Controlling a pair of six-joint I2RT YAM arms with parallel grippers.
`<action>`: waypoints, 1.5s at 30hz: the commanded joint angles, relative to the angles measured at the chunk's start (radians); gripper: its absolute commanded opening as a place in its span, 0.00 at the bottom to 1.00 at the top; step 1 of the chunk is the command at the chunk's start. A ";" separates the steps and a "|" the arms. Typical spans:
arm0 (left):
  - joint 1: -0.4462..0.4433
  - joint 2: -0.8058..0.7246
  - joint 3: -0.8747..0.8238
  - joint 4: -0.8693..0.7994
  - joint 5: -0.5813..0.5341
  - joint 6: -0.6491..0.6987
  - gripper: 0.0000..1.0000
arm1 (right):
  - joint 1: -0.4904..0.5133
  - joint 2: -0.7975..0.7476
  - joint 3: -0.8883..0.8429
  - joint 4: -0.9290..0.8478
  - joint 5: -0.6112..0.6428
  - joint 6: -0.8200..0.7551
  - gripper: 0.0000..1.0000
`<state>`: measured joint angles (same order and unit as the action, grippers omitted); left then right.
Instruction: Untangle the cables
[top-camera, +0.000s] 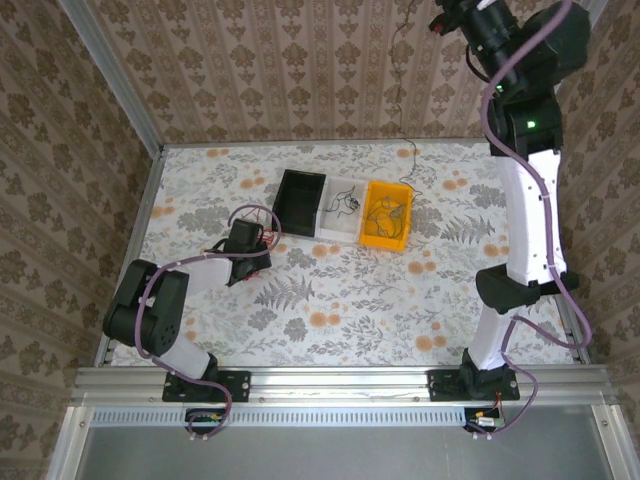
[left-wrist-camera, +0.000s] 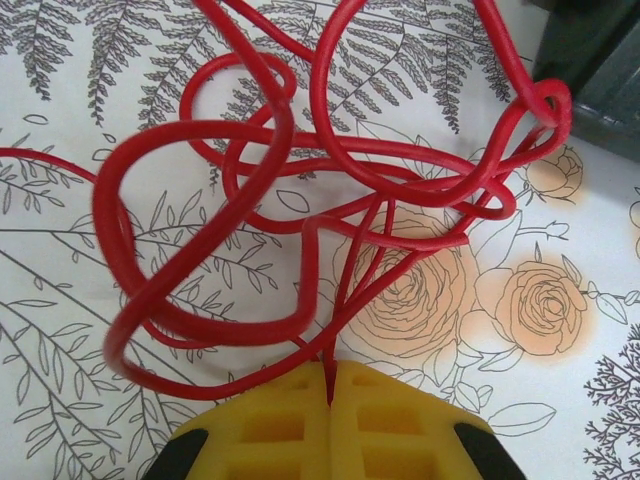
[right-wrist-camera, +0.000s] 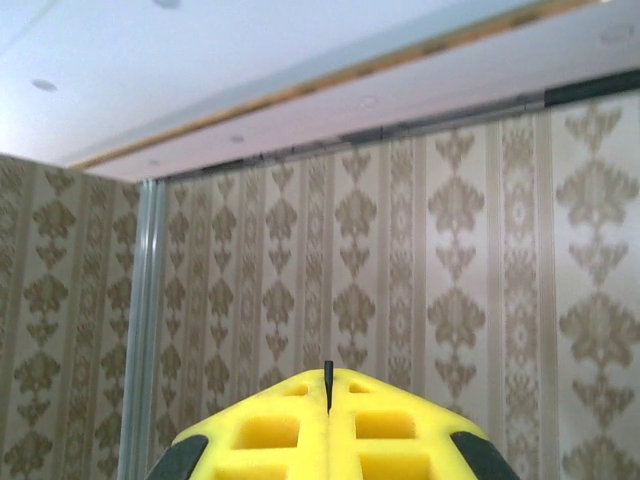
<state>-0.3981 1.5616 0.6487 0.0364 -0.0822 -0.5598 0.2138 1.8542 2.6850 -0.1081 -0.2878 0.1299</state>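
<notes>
Yellow fingertips (left-wrist-camera: 290, 425) of the left gripper (left-wrist-camera: 330, 378) are pressing together, pinching a few strands of the red cables (left-wrist-camera: 300, 200). These are looping in a loose knot over the table (left-wrist-camera: 570, 400), near and left of the black bin (top-camera: 300, 200). They are looking light, limp and springy, so taking one free end outside the knot is probably wiser. At the far right the right gripper (right-wrist-camera: 328, 395) is hanging high, jaws pressed together on what seems a thin black cable (right-wrist-camera: 328, 370).
</notes>
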 joint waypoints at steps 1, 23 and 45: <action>-0.043 0.051 -0.026 -0.014 0.170 0.011 0.00 | 0.012 0.033 0.022 0.013 0.006 -0.010 0.00; -0.043 0.080 -0.011 -0.006 0.180 0.018 0.00 | 0.026 -0.065 0.062 0.117 0.010 -0.110 0.00; -0.047 0.117 0.003 0.021 0.189 0.023 0.00 | -0.038 -0.251 -0.165 0.023 0.012 -0.054 0.00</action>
<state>-0.3981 1.5906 0.6632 0.0528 -0.0677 -0.5552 0.1787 1.5944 2.5668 -0.0387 -0.2398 -0.0185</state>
